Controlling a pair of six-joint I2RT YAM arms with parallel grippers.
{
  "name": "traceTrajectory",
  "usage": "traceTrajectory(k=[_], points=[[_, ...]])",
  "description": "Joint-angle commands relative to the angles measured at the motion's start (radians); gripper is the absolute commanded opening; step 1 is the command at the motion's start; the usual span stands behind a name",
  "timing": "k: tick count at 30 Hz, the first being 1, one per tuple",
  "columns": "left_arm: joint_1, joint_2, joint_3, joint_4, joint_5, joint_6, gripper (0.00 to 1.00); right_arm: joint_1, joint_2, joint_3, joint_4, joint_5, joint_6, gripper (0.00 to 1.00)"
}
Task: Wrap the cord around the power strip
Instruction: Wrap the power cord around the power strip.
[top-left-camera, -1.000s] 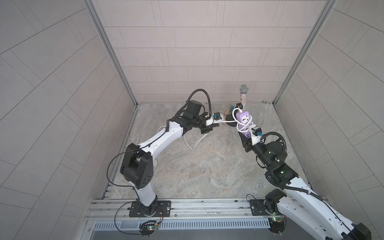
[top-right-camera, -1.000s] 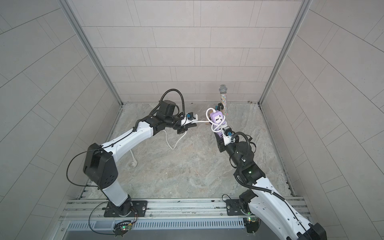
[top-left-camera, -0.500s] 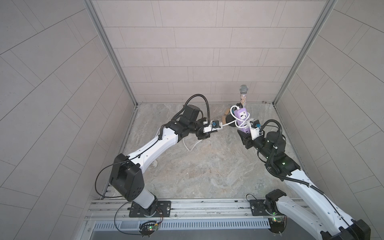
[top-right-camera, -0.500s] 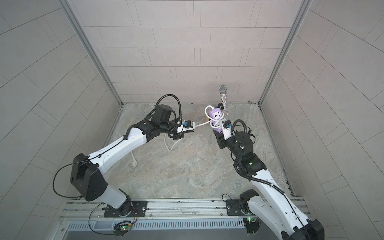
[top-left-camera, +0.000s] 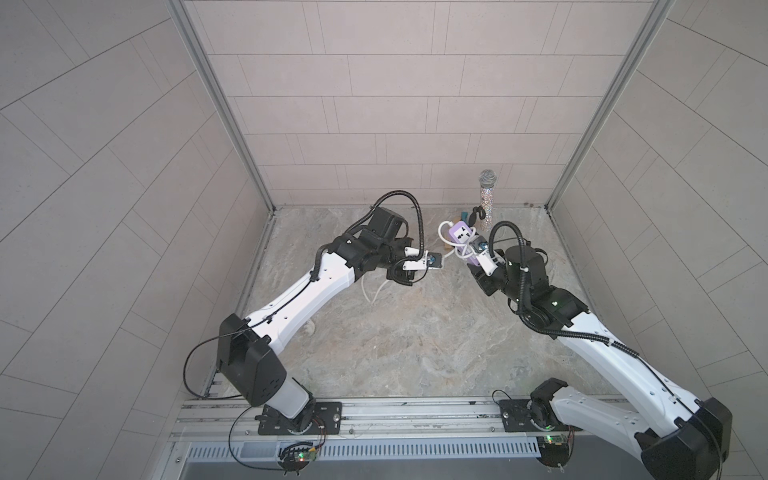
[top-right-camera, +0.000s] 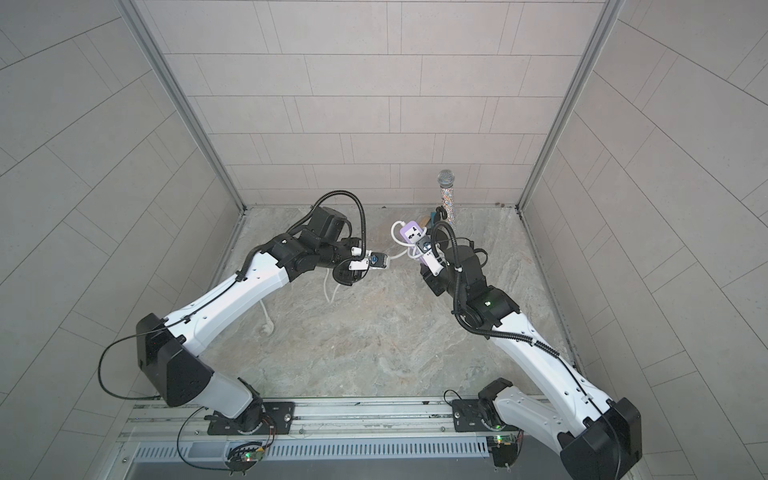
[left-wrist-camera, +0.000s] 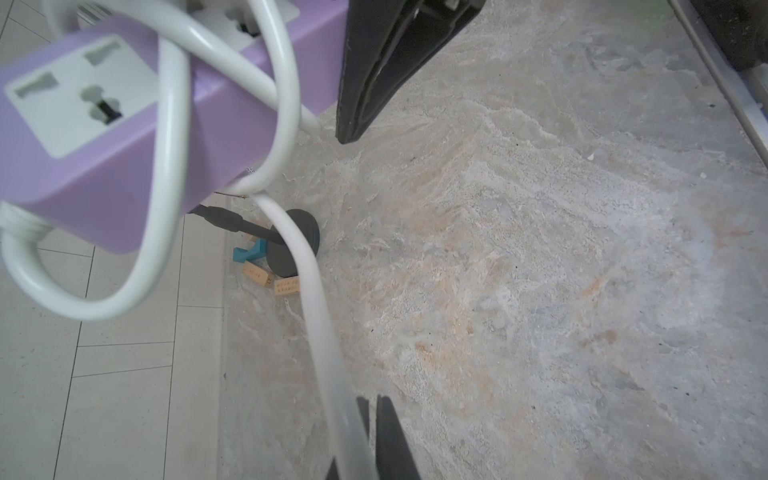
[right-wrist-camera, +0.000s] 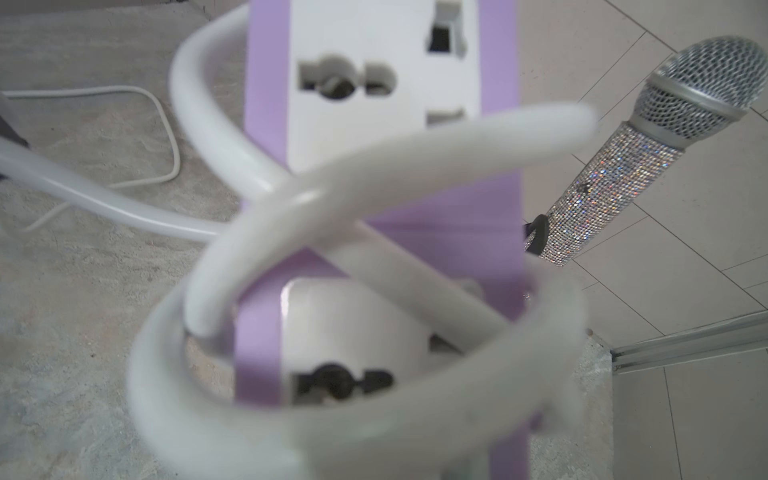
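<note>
Enclosure: pale tiled walls on three sides, marbled stone-pattern worktop (top-left-camera: 415, 340), with both arm bases on the rail at the near edge.

Left arm (top-left-camera: 316, 286): reaches up from its base and in toward the far centre, with the wrist roughly level. The left jaws are pressed together on the cord (left-wrist-camera: 170, 124), which enters between the black fingertips (left-wrist-camera: 390, 432) in the left wrist view.

Right arm (top-left-camera: 590, 345): reaches in from the near right corner with the forearm raised. The right jaws are clamped on the near end of the power strip (top-left-camera: 460, 232).

Power strip: held clear of the worktop and tilted, its free end toward the back wall, one socket face up in both top views (top-right-camera: 411, 233).

Cord: several loose loops cross the strip's body (blurred in the right wrist view (right-wrist-camera: 374, 166)). A short span runs from the strip to the left jaws. The slack lies on the worktop under the left arm, and the plug (top-right-camera: 268, 328) rests beside that arm.

Other items: a glittery microphone (top-left-camera: 486, 195) stands on its stand at the back wall, just beyond the strip. Small wooden blocks (left-wrist-camera: 259, 274) lie by the stand's round base (left-wrist-camera: 309, 237).
</note>
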Motion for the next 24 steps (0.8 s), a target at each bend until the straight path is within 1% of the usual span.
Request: traceTrajectory(k=[1,3,6,10,14,19,21,22,24], points=[[-0.008,0.004,0.024,-0.037,-0.009,0.041,0.00,0.000,-0.031,0.017,-0.033,0.093,-0.020,0.00],[-0.008,0.008,-0.006,-0.007,-0.011,0.010,0.00,0.000,-0.072,0.015,0.031,0.093,0.006,0.00],[-0.007,0.008,-0.066,0.062,0.000,-0.076,0.00,0.000,-0.094,0.069,0.052,0.065,0.030,0.00],[-0.006,0.022,-0.140,0.165,0.049,-0.154,0.00,-0.002,-0.086,0.137,0.086,-0.013,0.062,0.00],[0.004,0.041,-0.182,0.264,0.086,-0.237,0.03,-0.001,-0.071,0.204,0.113,-0.078,0.106,0.00],[0.022,0.047,-0.260,0.414,0.181,-0.340,0.17,0.000,-0.066,0.251,0.118,-0.141,0.136,0.00],[0.026,0.076,-0.284,0.476,0.235,-0.396,0.25,0.000,-0.066,0.264,0.123,-0.173,0.143,0.00],[0.028,0.095,-0.293,0.504,0.264,-0.401,0.26,0.000,-0.066,0.265,0.129,-0.181,0.150,0.00],[0.027,0.131,-0.309,0.568,0.287,-0.456,0.32,-0.001,-0.069,0.262,0.149,-0.198,0.164,0.00]])
